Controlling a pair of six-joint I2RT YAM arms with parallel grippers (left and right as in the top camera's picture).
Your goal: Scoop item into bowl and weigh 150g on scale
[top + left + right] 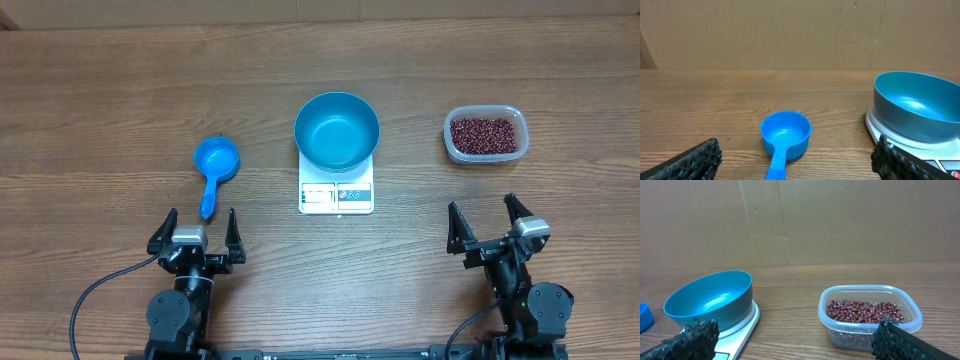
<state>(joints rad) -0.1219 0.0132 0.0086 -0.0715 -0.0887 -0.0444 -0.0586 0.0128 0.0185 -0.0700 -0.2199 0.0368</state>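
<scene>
A: Tools?
B: We log left tool (201,218) & right tool (481,203) both spread wide, gripping nothing, held well above near edge of table (100,100).
A: Task items?
B: Bowl (337,135) sits on scale (336,197), mid-table. Beans (486,134) in clear tub (450,140), right of scale, apart. 1 blue scoop (216,158) left of scale, handle toward left tool.

Looking like a robot lab bench, not a kitchen. Showing a bare wood-grain table (100,80) closed off by a plain cardboard wall (790,30) rising well beyond the fingers (695,162). Showing black cables (90,293) trailing behind them, with only a scale (336,197), bowl (336,132), scoop (214,160) and tub (450,135) of beans (486,135) sitting ahead of them.
</scene>
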